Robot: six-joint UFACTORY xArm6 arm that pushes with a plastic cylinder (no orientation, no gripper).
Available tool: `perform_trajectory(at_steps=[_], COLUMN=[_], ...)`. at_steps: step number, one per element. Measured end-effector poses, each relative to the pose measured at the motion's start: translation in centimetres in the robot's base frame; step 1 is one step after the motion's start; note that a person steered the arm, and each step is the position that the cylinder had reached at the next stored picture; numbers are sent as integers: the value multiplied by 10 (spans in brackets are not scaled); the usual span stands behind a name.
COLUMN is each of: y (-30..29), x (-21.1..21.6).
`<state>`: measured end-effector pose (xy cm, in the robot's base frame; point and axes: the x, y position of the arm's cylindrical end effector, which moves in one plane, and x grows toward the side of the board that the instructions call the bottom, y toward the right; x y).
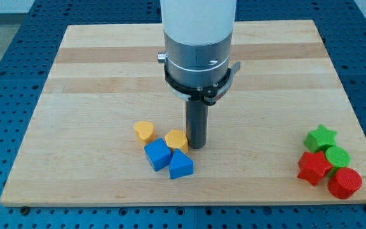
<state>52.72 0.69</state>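
My tip (196,146) rests on the wooden board (107,76), just right of a yellow hexagonal block (176,139), touching or nearly touching it. A yellow heart-shaped block (144,131) lies further to the view's left. Below them sit a blue cube (157,154) and a blue triangular block (181,165), packed close together. The rod rises from the tip into the arm's grey and white cylinder (197,44).
At the view's bottom right is a tight cluster: a green star (320,138), a green cylinder (337,156), a red star (314,167) and a red cylinder (344,182). A blue perforated table surrounds the board.
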Motion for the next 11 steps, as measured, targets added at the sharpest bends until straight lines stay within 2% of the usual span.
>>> perform_trajectory(at_steps=[2, 3, 4, 6, 8, 9, 10, 11], y=[16, -57, -95, -95, -111, -163, -162, -116], x=[-134, -140, -118, -42, -36, -36, -17, -16])
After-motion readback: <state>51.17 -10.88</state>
